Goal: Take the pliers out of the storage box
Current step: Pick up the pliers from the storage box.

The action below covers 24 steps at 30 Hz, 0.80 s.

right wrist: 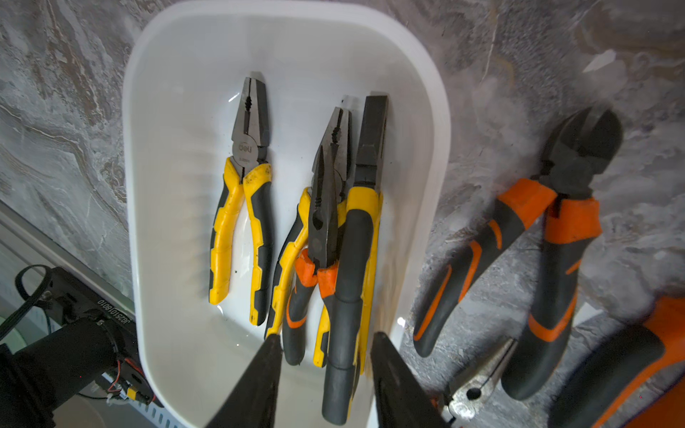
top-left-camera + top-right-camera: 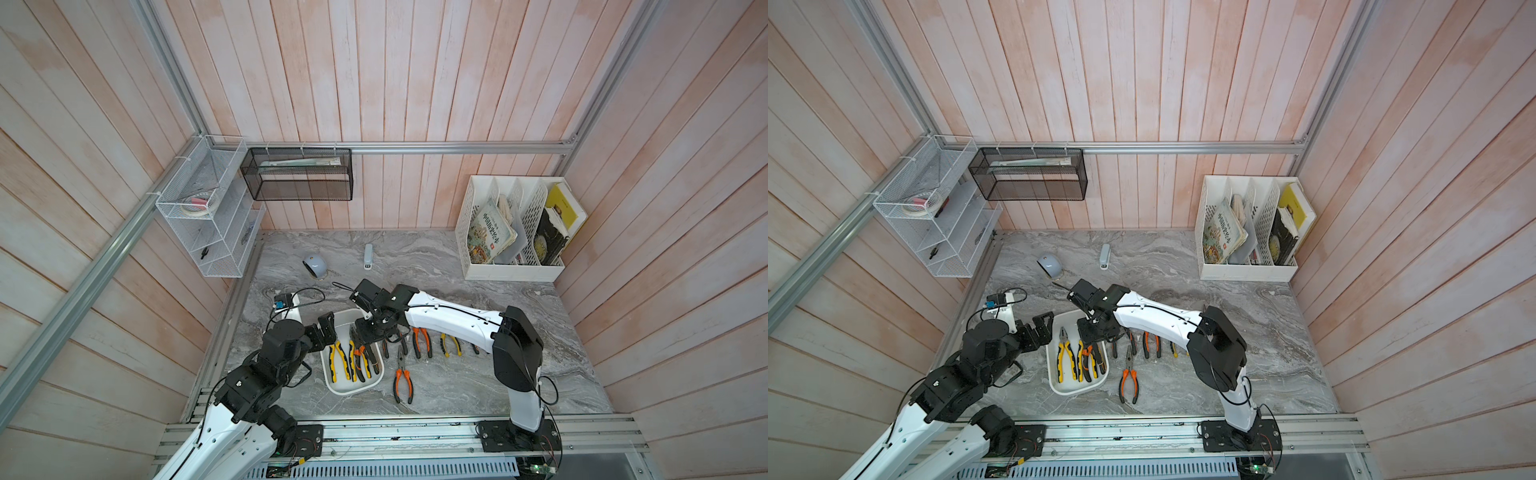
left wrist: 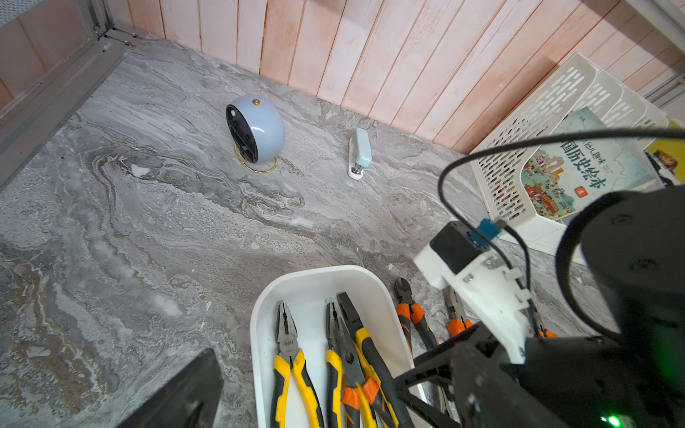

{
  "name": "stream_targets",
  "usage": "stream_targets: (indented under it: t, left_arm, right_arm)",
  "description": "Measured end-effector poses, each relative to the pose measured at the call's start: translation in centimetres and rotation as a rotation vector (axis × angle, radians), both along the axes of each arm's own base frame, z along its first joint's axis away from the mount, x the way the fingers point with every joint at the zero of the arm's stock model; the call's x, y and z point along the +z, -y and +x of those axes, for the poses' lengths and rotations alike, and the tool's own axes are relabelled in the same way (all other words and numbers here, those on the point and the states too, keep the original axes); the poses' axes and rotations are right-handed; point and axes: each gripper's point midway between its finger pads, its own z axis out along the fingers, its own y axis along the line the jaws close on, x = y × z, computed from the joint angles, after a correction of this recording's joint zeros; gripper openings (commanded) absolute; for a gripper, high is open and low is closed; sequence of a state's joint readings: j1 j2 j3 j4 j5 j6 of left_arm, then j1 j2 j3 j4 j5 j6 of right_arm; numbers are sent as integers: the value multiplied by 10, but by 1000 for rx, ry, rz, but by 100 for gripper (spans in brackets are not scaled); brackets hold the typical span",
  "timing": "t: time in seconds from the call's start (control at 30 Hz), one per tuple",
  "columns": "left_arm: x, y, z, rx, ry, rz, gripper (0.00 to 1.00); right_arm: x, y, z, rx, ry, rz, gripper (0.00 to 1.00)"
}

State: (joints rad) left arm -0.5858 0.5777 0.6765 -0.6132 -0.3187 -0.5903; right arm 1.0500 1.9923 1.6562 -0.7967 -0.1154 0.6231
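Observation:
The white storage box (image 2: 353, 388) (image 1: 129, 185) holds several pliers. One yellow-and-black pair (image 1: 244, 207) lies alone, and beside it is a stack (image 1: 333, 222) with an orange long-nosed pair on top. My right gripper (image 1: 325, 339) (image 2: 363, 340) hangs over the box, open. Its fingertips (image 1: 272, 344) straddle the stack's handle ends, and a gap shows beside the big dark handle. My left gripper (image 2: 327, 328) stands wide open at the box's left rim, holding nothing. Several more pliers (image 2: 402, 376) (image 1: 556, 222) lie on the table right of the box.
At the back of the marble table stand a pale blue round clock (image 2: 314, 266) and a small stapler (image 2: 368, 255). A white file rack (image 2: 515, 232) with books fills the back right corner. A white wire shelf (image 2: 208, 216) and a black mesh basket (image 2: 297, 174) hang on the walls.

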Motion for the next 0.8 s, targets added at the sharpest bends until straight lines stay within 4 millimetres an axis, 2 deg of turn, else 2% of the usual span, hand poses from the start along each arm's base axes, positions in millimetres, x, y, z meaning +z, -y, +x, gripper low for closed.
stream_targets:
  t: [0.2, 0.6, 0.8]
  left_arm:
    - [-1, 0, 0, 0, -2, 1, 100]
    - [-3, 1, 1, 0, -11, 7, 100]
    - [-3, 1, 1, 0, -12, 8, 100]
  right_arm:
    - [-23, -1, -3, 5, -45, -48, 41]
    - [-40, -9, 3, 19, -62, -117, 39]
    - [-49, -9, -1, 35, -61, -151, 31]
